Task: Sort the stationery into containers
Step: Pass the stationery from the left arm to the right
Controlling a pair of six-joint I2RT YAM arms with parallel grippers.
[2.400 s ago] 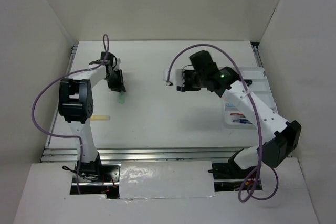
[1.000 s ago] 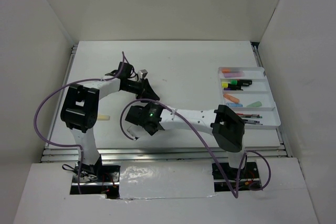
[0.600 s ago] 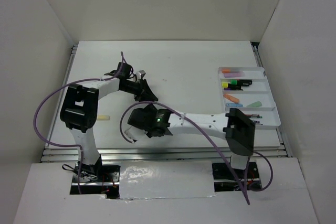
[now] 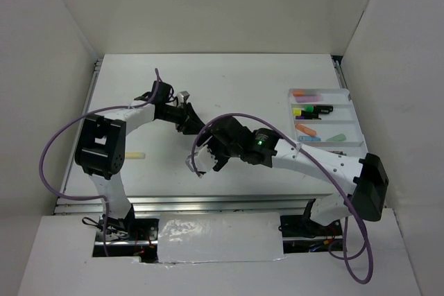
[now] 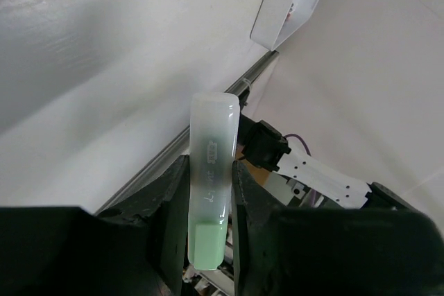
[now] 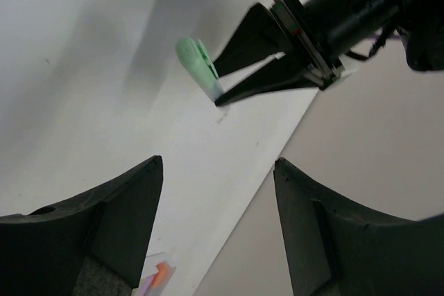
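Stationery lay mostly in the tray (image 4: 345,97) at the right edge of the table (image 4: 250,81): pastel markers and capped highlighters filled the far compartments, and thin pens sat in the nearest one. One yellow marker (image 4: 136,154) lay alone on the table, just beside your left arm. Your left gripper (image 5: 208,171) was clamped narrowly on a green marker (image 5: 214,129), held crosswise between the fingertips with an end sticking out on either side, above the table near its middle. Your right gripper (image 6: 216,164) pointed at that marker with its jaws wide and nothing between them. It was near one end of the marker but apart from it.
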